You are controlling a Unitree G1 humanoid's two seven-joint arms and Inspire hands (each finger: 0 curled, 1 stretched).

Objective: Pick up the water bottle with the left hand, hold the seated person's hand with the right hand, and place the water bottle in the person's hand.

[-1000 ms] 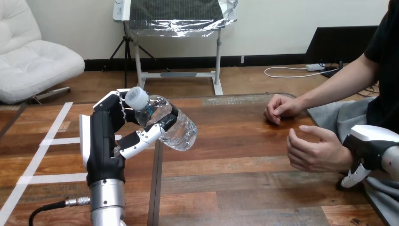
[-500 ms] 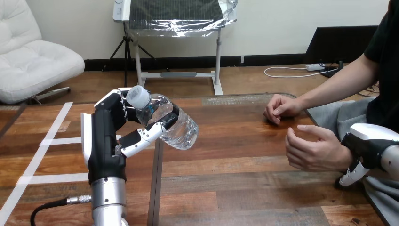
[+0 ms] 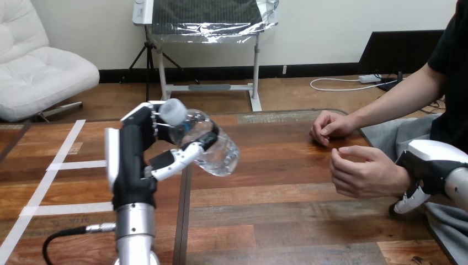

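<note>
Tabletop (image 3: 287, 215), near edge: open wood between the two arms. At left, the left hand (image 3: 135, 165) is raised over the wood, fingers and thumb curled round the water bottle (image 3: 212, 146). The bottle is off the surface and tilted, cap up-left, base toward the person. At the right edge, the right hand (image 3: 430, 163) lies against the wrist of the person's nearer hand (image 3: 364, 174); cannot tell whether it grips. Nearer hand loosely curled, well apart from the bottle. Farther back, the person's other hand (image 3: 329, 128) rests fisted on the table. White tape lines (image 3: 55, 165) cross the left side.
</note>
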